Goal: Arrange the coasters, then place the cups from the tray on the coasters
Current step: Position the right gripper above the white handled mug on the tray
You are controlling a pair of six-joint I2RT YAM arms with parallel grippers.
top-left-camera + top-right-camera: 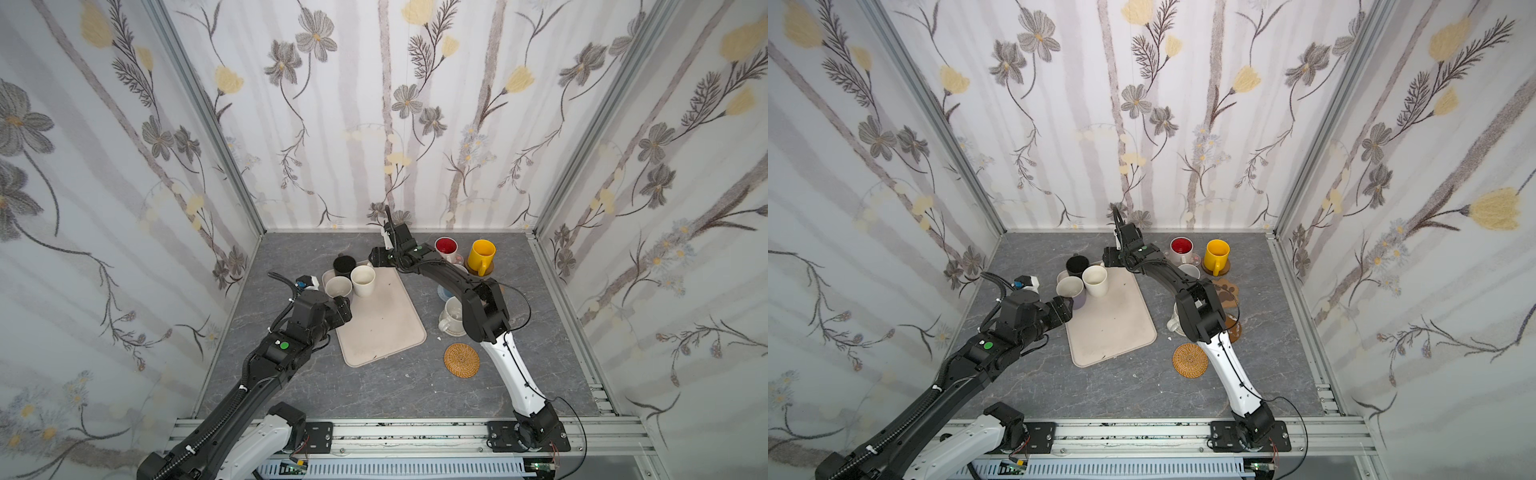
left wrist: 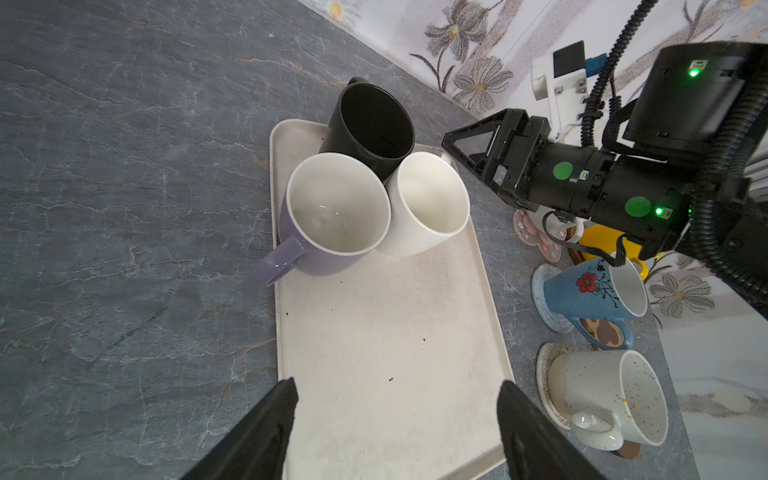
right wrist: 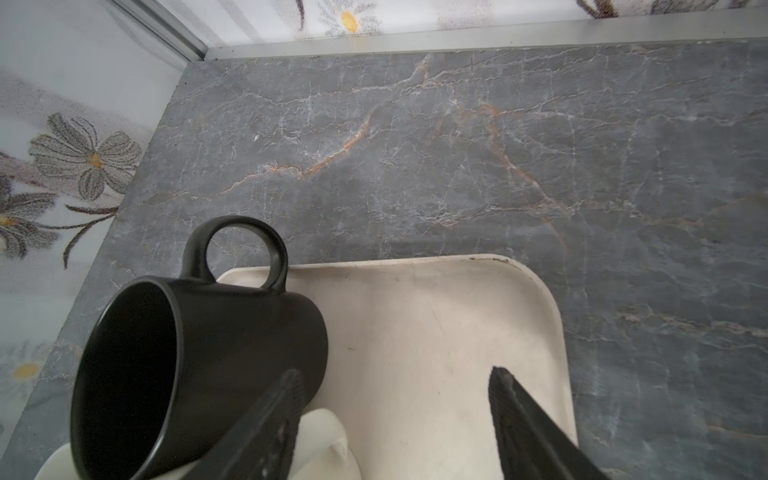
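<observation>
Three cups stand at the far end of the beige tray [image 1: 386, 328]: black [image 1: 344, 265], plain cream [image 1: 363, 280] and lavender [image 1: 338, 287]. My left gripper [image 2: 397, 386] hangs open over the tray's near part with nothing between its fingers. My right gripper [image 3: 395, 374] is open above the tray's far corner, beside the black cup [image 3: 199, 357]; the cream cup's handle [image 3: 328, 432] lies just inside one finger. To the right, the red-inside [image 1: 446, 248], yellow [image 1: 481, 255], pale blue [image 2: 590, 286] and speckled [image 2: 611, 395] cups sit on coasters.
A tan rattan coaster [image 1: 461, 360] lies bare on the grey table in front of the speckled cup. A brown paw coaster [image 1: 1227, 291] shows behind the right arm. The walls stand close behind and to the left of the tray.
</observation>
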